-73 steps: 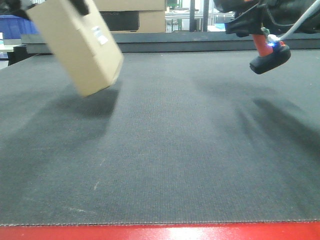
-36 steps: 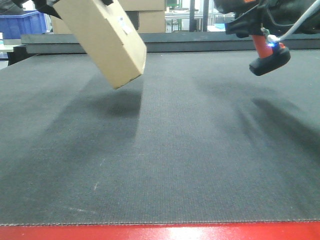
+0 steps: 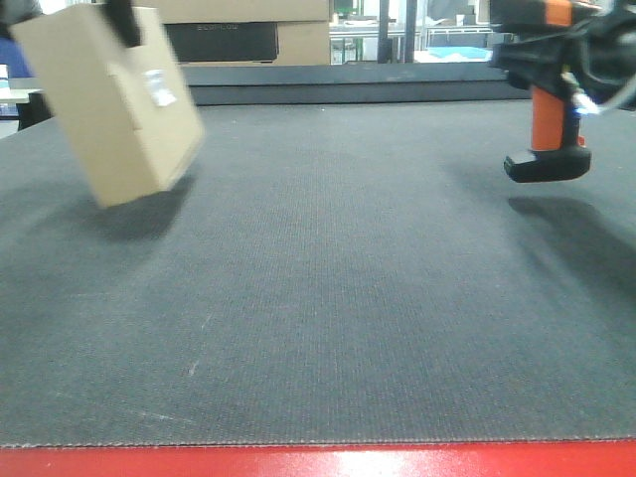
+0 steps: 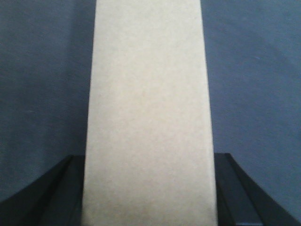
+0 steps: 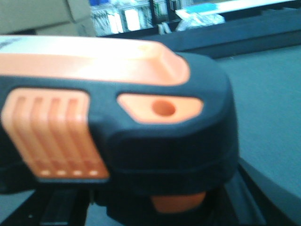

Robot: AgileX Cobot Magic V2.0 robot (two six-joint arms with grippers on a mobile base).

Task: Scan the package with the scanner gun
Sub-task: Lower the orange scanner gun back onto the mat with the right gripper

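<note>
At about ten o'clock in the front view, the package (image 3: 109,104) hangs tilted above the dark grey desk (image 3: 328,298), its shadow on the mat just beneath. A small white barcode label (image 3: 159,86) sits on the side that faces the camera, near the right edge; its print is too blurred to read. The left gripper (image 4: 148,188) is clamped on the package: in the left wrist view the plain brown face of the box fills the middle of the frame, with a dark finger (image 4: 42,193) pressed against each long side.

At two o'clock the scanner gun (image 3: 552,119) is held off the desk by the right gripper, with its orange handle upright and its flat black base level at the bottom. The right wrist view shows mostly the gun's black and orange head (image 5: 122,127) at close range, with the gripper's dark fingers at the bottom edge. No brand name shows on the gun.

Behind the desk stands a larger cardboard box (image 3: 248,35) with a dark panel bearing faint, unreadable lettering.

Since half a second ago the package has swung back to the left and sits lower, while the gun has turned from a slanted pose to upright and dropped slightly.
</note>
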